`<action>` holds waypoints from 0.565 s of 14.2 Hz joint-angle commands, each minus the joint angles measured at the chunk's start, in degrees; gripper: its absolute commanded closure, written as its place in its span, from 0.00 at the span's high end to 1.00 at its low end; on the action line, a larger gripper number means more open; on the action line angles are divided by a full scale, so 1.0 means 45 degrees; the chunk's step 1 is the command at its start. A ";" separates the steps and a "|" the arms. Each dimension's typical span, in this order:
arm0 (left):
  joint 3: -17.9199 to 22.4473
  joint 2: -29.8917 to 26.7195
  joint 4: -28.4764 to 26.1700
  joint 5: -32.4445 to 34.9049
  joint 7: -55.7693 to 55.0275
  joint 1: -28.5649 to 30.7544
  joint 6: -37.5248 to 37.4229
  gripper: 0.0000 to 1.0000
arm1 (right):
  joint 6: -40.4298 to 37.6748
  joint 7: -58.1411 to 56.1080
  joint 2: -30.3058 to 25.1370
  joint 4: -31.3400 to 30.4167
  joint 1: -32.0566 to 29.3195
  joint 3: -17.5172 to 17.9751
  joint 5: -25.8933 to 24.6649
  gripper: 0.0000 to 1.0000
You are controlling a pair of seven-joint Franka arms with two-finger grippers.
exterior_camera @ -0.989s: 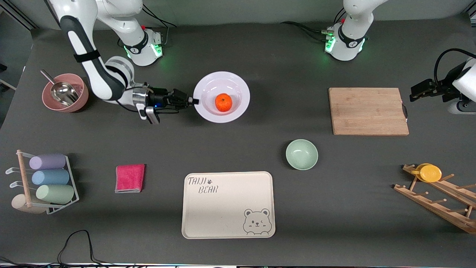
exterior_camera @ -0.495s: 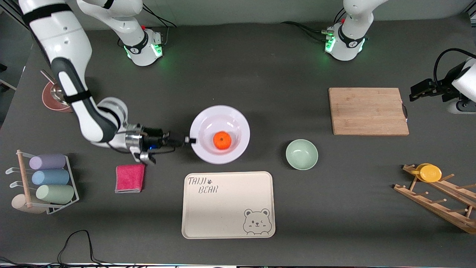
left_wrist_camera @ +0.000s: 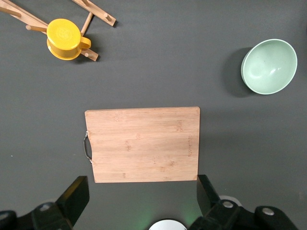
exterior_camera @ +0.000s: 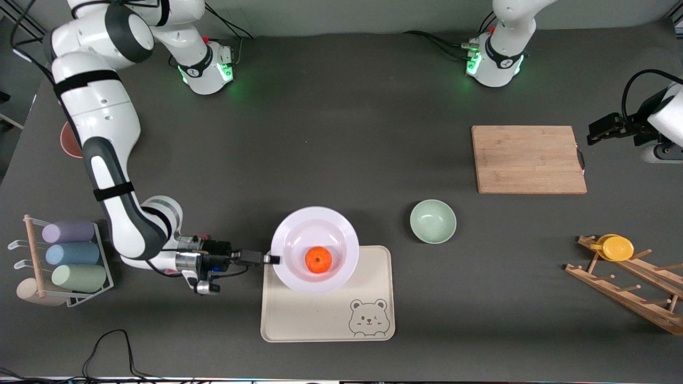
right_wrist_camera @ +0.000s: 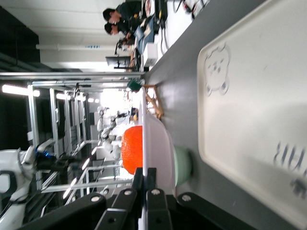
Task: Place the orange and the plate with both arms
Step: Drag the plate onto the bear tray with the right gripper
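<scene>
The pale lavender plate carries the orange in its well. My right gripper is shut on the plate's rim and holds it level over the corner of the cream bear tray that is farther from the front camera. In the right wrist view the fingers pinch the plate's rim, with the orange on it and the tray below. My left gripper waits open and empty in the air beside the wooden cutting board. Its own view shows it open above the board.
A mint-green bowl stands beside the tray toward the left arm's end. A wooden rack with a yellow cup is at the left arm's end. A wire rack of pastel cups and a pink bowl are at the right arm's end.
My right gripper has carried the plate with the orange toward the front camera, from the table's middle to over the bear tray. The left arm has not moved.
</scene>
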 commanded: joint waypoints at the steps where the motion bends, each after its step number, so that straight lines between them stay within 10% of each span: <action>1: 0.0078 -0.0442 -0.0338 -0.0083 0.0088 -0.0023 0.0211 1.00 | 0.0481 0.0647 0.1538 0.2299 0.0392 0.0093 -0.0325 0.00; 8: 0.0078 -0.0422 -0.0338 -0.0083 0.0088 -0.0023 0.0191 1.00 | 0.0795 -0.0171 0.3395 0.3961 0.0489 0.0034 -0.0384 0.00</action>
